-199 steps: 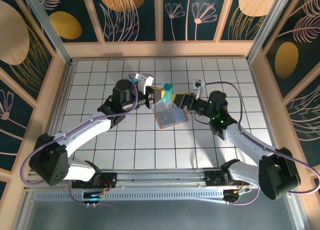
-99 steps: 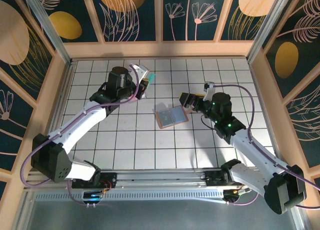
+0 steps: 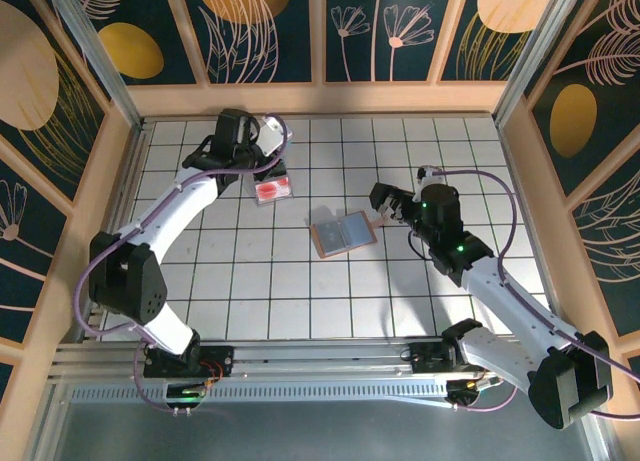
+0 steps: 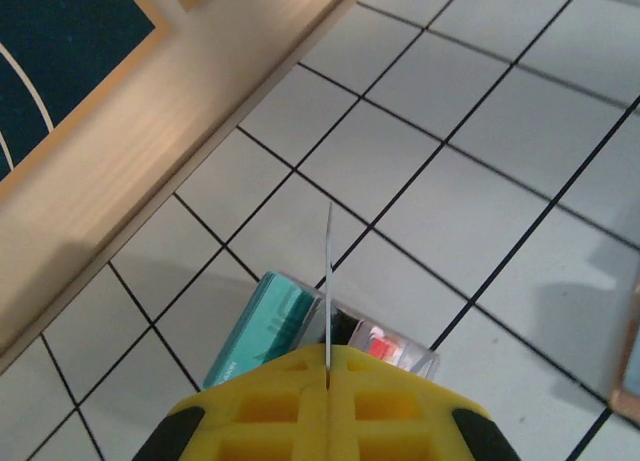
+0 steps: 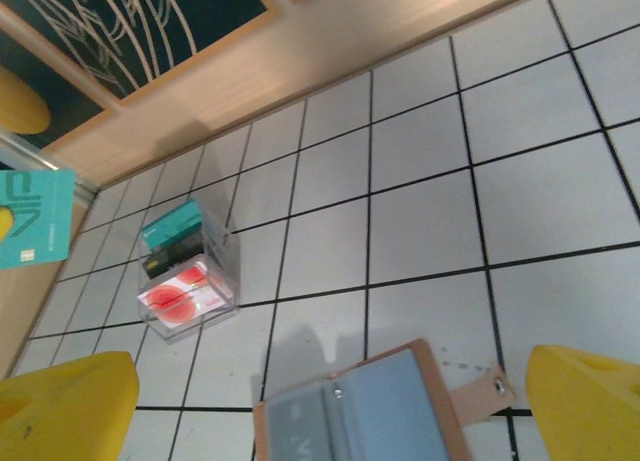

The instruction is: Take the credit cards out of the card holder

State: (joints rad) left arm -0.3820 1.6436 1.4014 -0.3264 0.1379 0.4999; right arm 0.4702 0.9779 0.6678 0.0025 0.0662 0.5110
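Note:
The card holder (image 3: 343, 234) lies open on the white tiles, tan outside with greyish-blue pockets (image 5: 375, 411). To its right, a little above it, my right gripper (image 3: 383, 203) (image 5: 332, 366) stands open with nothing between its yellow fingers (image 5: 70, 411). At the far left my left gripper (image 3: 268, 153) (image 4: 328, 353) is shut on a teal credit card (image 5: 30, 221), which shows edge-on (image 4: 328, 271) in the left wrist view. It hangs over a clear box (image 3: 273, 190) (image 5: 190, 276). The box holds a teal card (image 4: 262, 326), a dark one and a red-and-white one (image 5: 178, 293).
A wooden rim (image 3: 320, 99) borders the tiled table at the back, and side walls (image 3: 85, 211) close it in left and right. The left arm reaches across the far left tiles.
My left gripper has carried the teal card from above the holder to the far left, over the clear box. My right gripper has opened and drawn back to the right.

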